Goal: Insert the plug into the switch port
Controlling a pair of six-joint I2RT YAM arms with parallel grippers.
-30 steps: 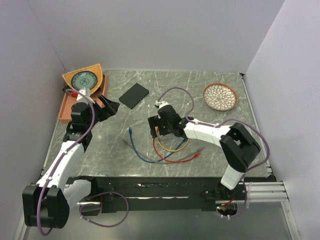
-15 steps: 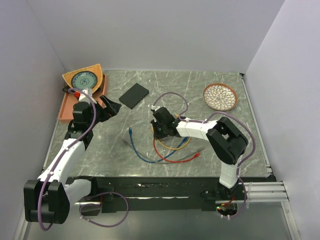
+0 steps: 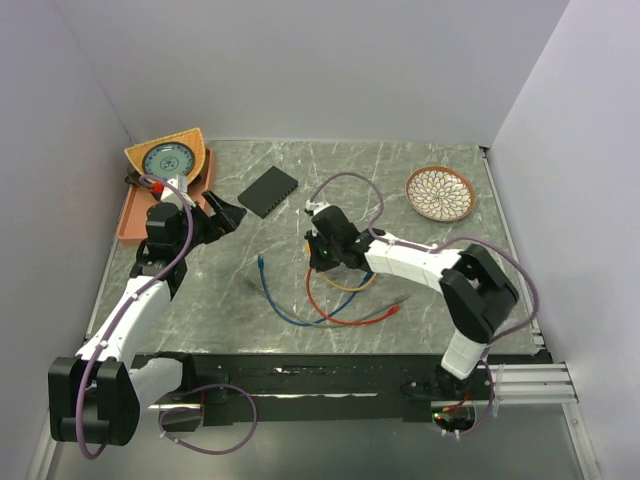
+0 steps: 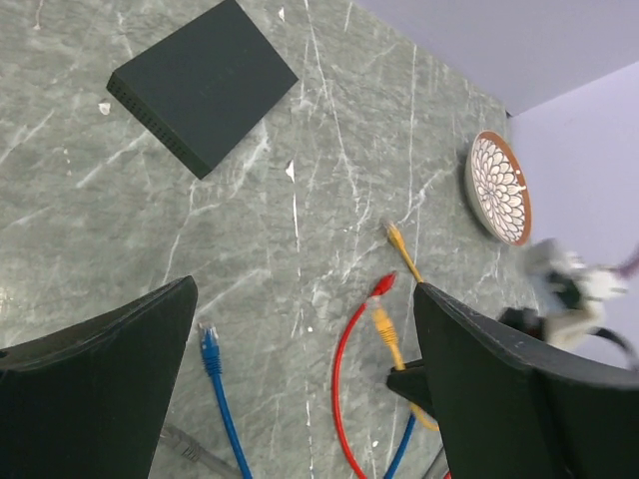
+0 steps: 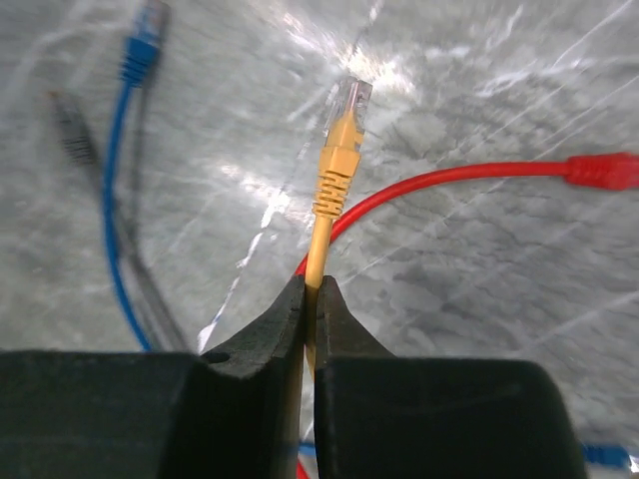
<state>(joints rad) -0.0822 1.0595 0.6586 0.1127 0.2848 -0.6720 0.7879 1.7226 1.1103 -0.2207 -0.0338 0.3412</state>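
Right wrist view: the plug (image 5: pixel 344 105), a clear connector on a ribbed yellow boot, points away from the camera. Just behind it, its yellow cable (image 5: pixel 318 249) is pinched between the closed jaws of the right gripper (image 5: pixel 311 289), over the tabletop (image 5: pixel 479 259) and crossing a red cable (image 5: pixel 449 180). The switch (image 4: pixel 200 85), a flat matte-black box, lies well apart toward the far left, with small ports (image 4: pixel 150 128) along one narrow side. The left gripper (image 4: pixel 305 289) hangs wide open near it, holding nothing.
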